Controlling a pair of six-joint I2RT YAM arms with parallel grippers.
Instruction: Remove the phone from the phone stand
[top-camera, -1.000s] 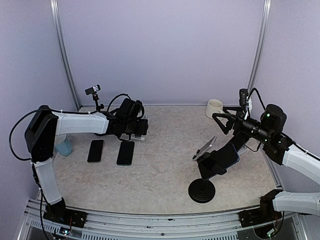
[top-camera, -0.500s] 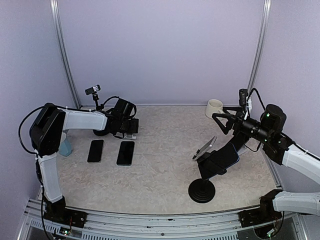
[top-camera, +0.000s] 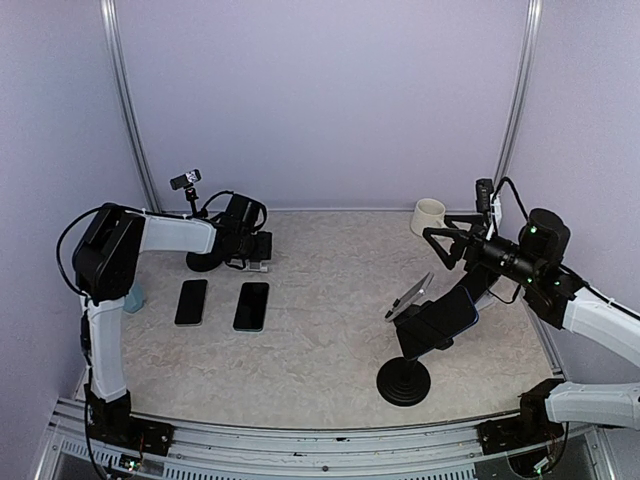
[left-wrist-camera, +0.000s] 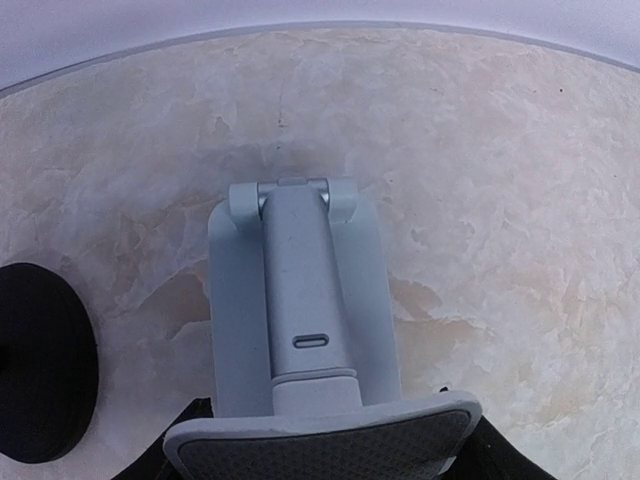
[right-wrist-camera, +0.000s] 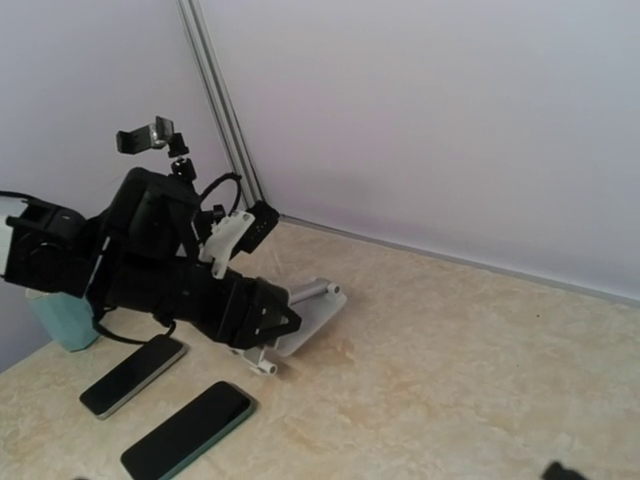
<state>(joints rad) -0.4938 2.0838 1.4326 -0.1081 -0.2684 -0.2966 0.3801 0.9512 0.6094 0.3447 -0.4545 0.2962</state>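
Tilting on the stand (top-camera: 403, 381), phone (top-camera: 452, 314) seems dark.

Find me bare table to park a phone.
Free: mid-table between the two flat phones and the black phone stand; back strip between the grey stand and the cup. Crowded: back-left around the left gripper, and right side under the right gripper.

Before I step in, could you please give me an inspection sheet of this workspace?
Surface: beige marbled tabletop.
Job's things: phone mounted on black stand.
Clutter: flat phones; mug; teal container; clamp mount.
Claws: left claw closed on grey stand; right claw open, not touching the phone.
Cables: black loop along left arm.
Surroundings: lilac walls, metal posts.
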